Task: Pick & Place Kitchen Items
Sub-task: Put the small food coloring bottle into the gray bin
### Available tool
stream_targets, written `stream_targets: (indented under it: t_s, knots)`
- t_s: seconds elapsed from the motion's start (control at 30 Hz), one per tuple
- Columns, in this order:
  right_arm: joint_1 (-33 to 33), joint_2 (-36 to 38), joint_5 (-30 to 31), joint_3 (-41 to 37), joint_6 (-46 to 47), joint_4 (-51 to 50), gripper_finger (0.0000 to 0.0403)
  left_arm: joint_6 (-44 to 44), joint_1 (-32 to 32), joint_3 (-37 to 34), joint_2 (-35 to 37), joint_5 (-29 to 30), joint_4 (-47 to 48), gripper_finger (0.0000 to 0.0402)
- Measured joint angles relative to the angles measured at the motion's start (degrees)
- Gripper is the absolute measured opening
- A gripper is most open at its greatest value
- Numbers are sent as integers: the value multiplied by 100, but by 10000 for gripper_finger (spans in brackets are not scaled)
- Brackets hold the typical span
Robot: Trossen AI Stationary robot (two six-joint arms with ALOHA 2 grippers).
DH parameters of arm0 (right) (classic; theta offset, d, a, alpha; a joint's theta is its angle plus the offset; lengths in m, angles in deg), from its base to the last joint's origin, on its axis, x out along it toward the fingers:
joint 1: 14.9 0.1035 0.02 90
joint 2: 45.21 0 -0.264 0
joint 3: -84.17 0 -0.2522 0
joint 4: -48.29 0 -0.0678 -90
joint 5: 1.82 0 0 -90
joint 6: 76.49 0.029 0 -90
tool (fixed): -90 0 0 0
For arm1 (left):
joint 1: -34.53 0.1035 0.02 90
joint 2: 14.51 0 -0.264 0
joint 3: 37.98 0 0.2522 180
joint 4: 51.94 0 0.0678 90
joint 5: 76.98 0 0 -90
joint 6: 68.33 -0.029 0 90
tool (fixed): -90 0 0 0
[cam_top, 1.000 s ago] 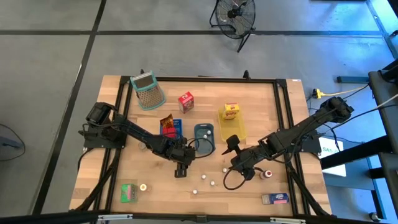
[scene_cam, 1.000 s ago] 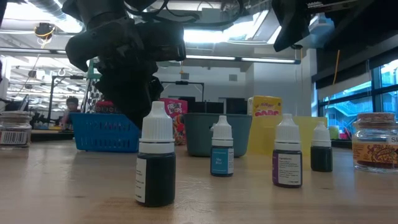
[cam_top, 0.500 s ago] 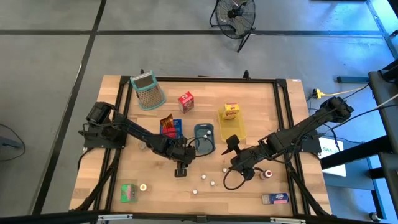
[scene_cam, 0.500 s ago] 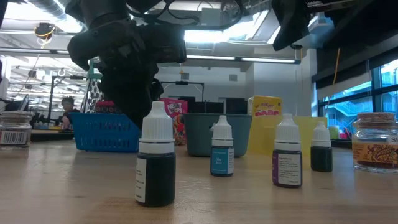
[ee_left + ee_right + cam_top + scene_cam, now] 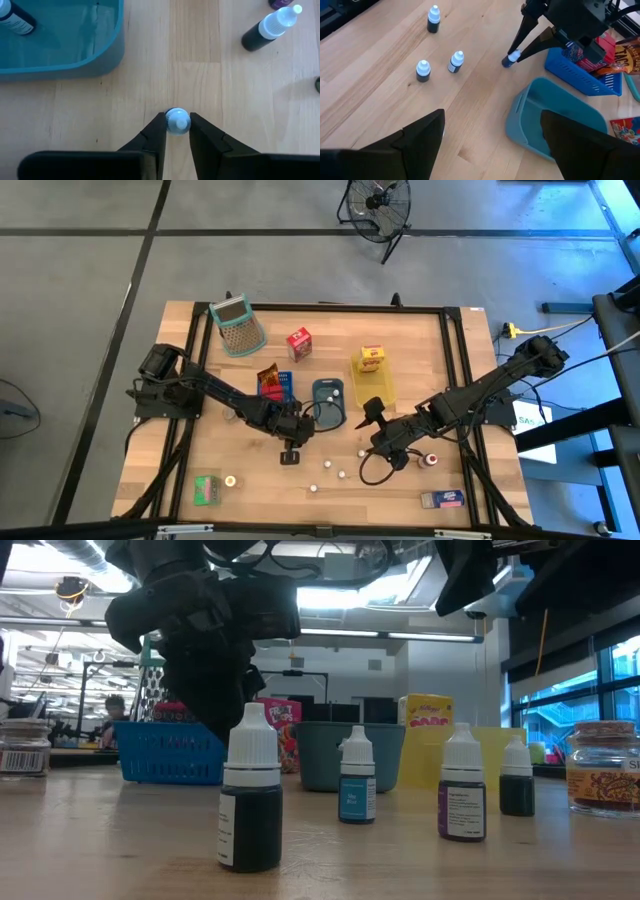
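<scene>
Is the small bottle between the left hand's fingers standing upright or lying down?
Upright. The left wrist view looks straight down on the small dark bottle's white cap, and the right wrist view shows it standing on the wooden table.

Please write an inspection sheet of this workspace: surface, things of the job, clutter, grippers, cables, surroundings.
Surface: wooden table, bare wood between the items.
Job's things: small dropper bottles standing upright; red carton; yellow carton; green carton; glass jar.
Clutter: grey-blue tray with two bottles lying inside; blue basket; mesh basket.
Grippers: left gripper, jaws on either side of a bottle cap; right gripper open, above the table, holding nothing.
Cables: black cables at the arms.
Surroundings: floor fan; a person in the far room.
</scene>
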Motion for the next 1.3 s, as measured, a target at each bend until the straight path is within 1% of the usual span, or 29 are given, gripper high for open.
stream_targets:
  t_s: [0.47,0.57,0.67,0.83,0.93,1.03,1.17,1.3]
  knots:
    - [0,0,0,0,20,74,332,-2,-11,4,7,51,45,62]
    - [22,0,1,0,-95,86,332,22,-11,14,50,46,207,62]
    - [139,0,111,0,-283,88,332,51,-33,225,50,37,689,62]
    - [356,0,761,0,-422,84,332,50,-60,701,50,199,1283,61]
    - [460,0,1032,0,-430,30,332,-106,-79,1045,50,288,1565,61]
    - [622,0,1315,0,-428,-68,332,-194,-79,1363,50,503,2087,61]
    - [947,0,1966,0,-424,-200,332,-255,-5,1866,55,881,2942,61]
    - [1210,0,2548,0,-366,-300,332,-682,130,2296,55,952,3184,61]
